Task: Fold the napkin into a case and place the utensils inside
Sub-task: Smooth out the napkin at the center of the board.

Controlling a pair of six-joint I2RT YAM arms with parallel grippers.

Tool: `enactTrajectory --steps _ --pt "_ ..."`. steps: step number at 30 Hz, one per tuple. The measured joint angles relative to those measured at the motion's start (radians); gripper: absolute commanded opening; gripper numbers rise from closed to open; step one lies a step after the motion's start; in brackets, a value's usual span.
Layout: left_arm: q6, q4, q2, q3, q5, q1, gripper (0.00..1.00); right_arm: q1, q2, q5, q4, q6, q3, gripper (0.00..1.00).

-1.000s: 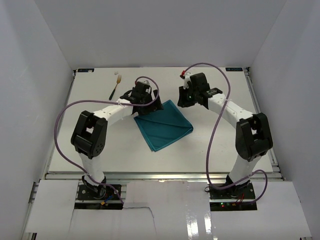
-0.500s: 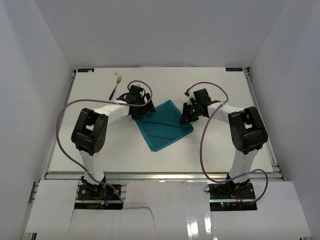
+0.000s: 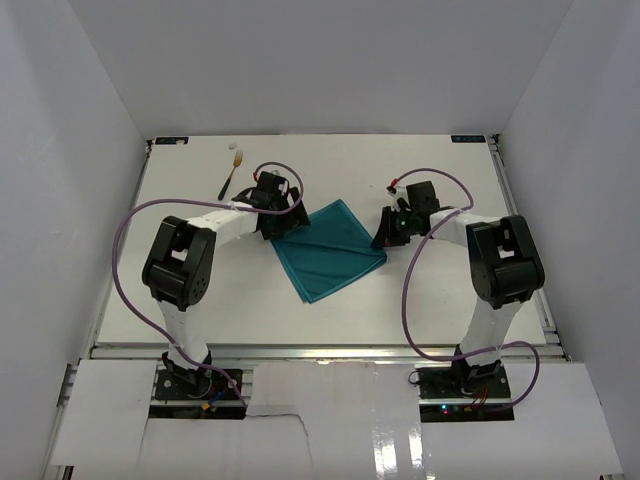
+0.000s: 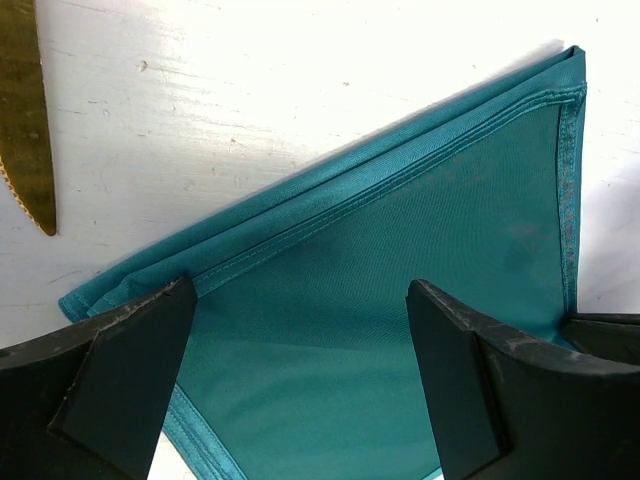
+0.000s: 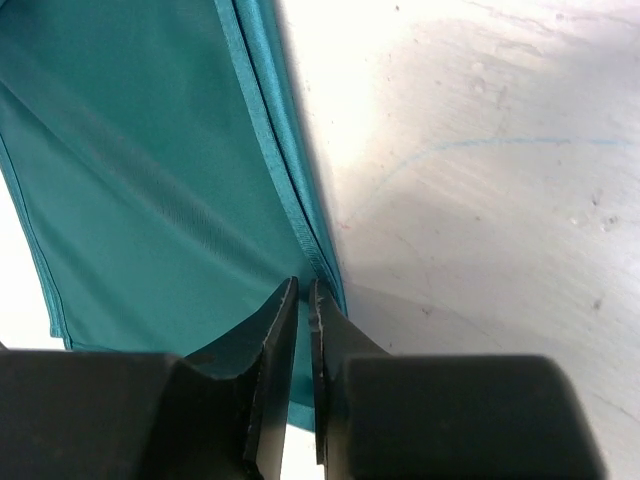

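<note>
The teal napkin (image 3: 330, 255) lies folded on the white table, one corner pointing away from me. My left gripper (image 3: 285, 215) stands wide open over its far left corner, and cloth (image 4: 400, 270) fills the space between the fingers (image 4: 130, 385). My right gripper (image 3: 384, 236) is low at the napkin's right edge, its jaws pressed almost together on the hem (image 5: 300, 240). The knife's gold blade (image 4: 25, 120) lies just left of the napkin. The fork (image 3: 232, 172) lies at the back left, apart from both grippers.
White walls close the table in on the left, back and right. The left arm (image 3: 215, 225) lies across the table left of the napkin, and purple cables (image 3: 125, 250) loop from both arms.
My right arm swung from the back of the table down to the napkin's right edge and its jaws closed. The left gripper shifted slightly left and stayed open.
</note>
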Motion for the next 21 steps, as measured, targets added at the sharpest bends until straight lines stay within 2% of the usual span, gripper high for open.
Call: enactTrajectory --steps 8,14,21 --pt "0.008 -0.005 0.0 0.046 0.045 0.006 0.98 -0.007 -0.095 -0.032 -0.011 -0.024 -0.019 0.2" --pt "0.007 0.026 -0.016 0.059 0.081 0.006 0.98 0.001 -0.209 -0.119 0.071 -0.016 -0.08 0.21" --pt "0.008 0.077 -0.047 -0.013 0.082 0.012 0.98 -0.001 -0.162 -0.148 0.143 0.021 -0.137 0.19"
